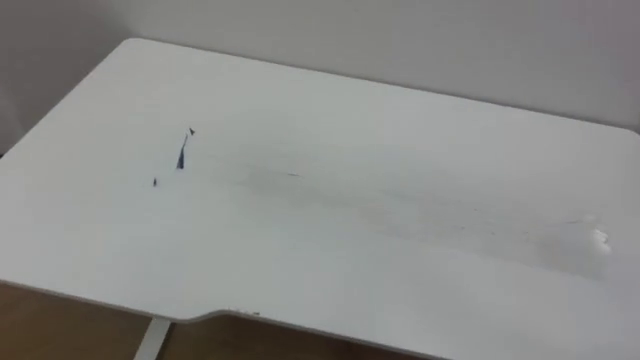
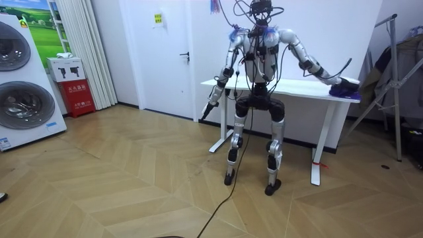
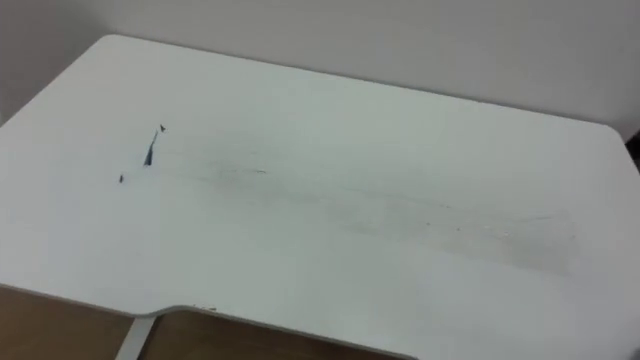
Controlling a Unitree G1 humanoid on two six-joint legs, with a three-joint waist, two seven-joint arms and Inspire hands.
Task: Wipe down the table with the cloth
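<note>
Table (image 1: 400, 220) bears blue marks (image 1: 183, 155); room view adds right robot hand (image 2: 338, 84) on purple cloth (image 2: 350, 92), grip impossible to tell.

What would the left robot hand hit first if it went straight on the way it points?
The left robot hand hangs beside the table, pointing down and slightly outward. It would likely reach the wooden floor first; the way looks free, though depth is unclear.

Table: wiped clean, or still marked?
Still marked. Dark blue marks sit on the table toward its left, and faint grey smears run across the middle.
</note>
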